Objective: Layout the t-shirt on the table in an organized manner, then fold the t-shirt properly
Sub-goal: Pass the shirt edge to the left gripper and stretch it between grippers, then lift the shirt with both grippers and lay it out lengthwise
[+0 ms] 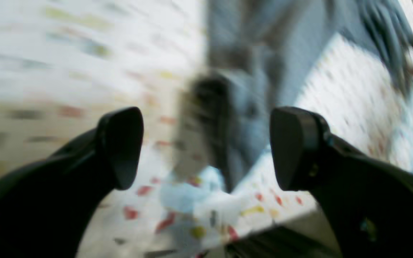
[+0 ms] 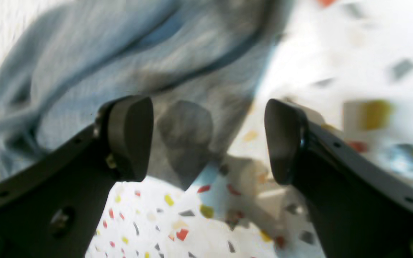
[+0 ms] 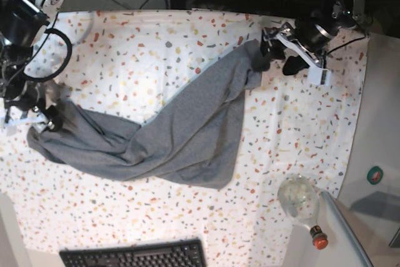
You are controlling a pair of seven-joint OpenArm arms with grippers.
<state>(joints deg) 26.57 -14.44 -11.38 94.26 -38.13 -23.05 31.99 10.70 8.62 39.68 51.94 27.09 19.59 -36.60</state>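
Left wrist: left pincer [image 1: 208,148] wide open, nothing gripped; t-shirt [image 1: 274,71] end lies between jaws, bulk stretching away beyond.
Right wrist: right pincer [image 2: 208,139] open too, grey cloth corner between jaws.
Base: shirt bunched on counter [image 3: 287,136], long axis running between arms, one end near each pincer; spreading probably starts from those ends.

Honestly can't make out any readable text, labels, brands or numbers here. The black rectangular plastic keyboard [image 3: 134,256] at the bottom of the base view has keys, but whatever's on them is illegible (way too small and blurry).
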